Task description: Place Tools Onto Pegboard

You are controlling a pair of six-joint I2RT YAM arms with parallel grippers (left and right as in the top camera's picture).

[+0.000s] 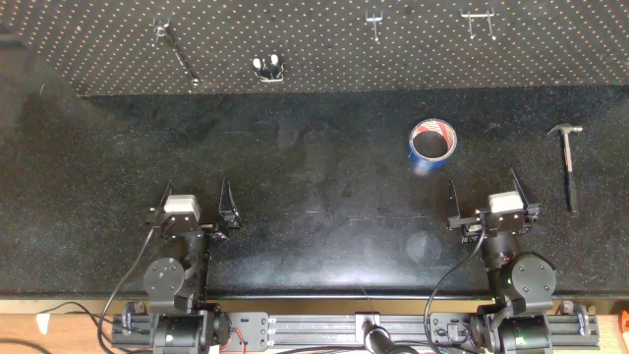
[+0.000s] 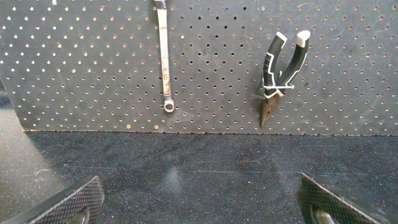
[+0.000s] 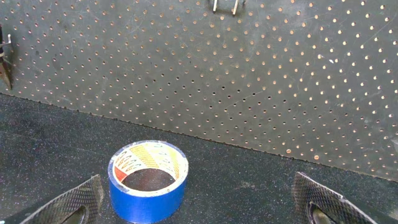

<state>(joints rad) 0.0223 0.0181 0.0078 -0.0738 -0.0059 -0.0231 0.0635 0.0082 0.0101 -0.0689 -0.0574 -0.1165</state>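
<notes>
A wrench and black-handled pliers hang on the pegboard at its left part. A blue tape roll stands on the black table right of centre. A hammer lies flat near the right edge. My left gripper is open near the front left, empty. My right gripper is open at the front right, in front of the tape roll and apart from it.
Two bare hooks stick out of the pegboard's right part; one hook is above the tape roll in the right wrist view. The black tabletop lies between both grippers and the board.
</notes>
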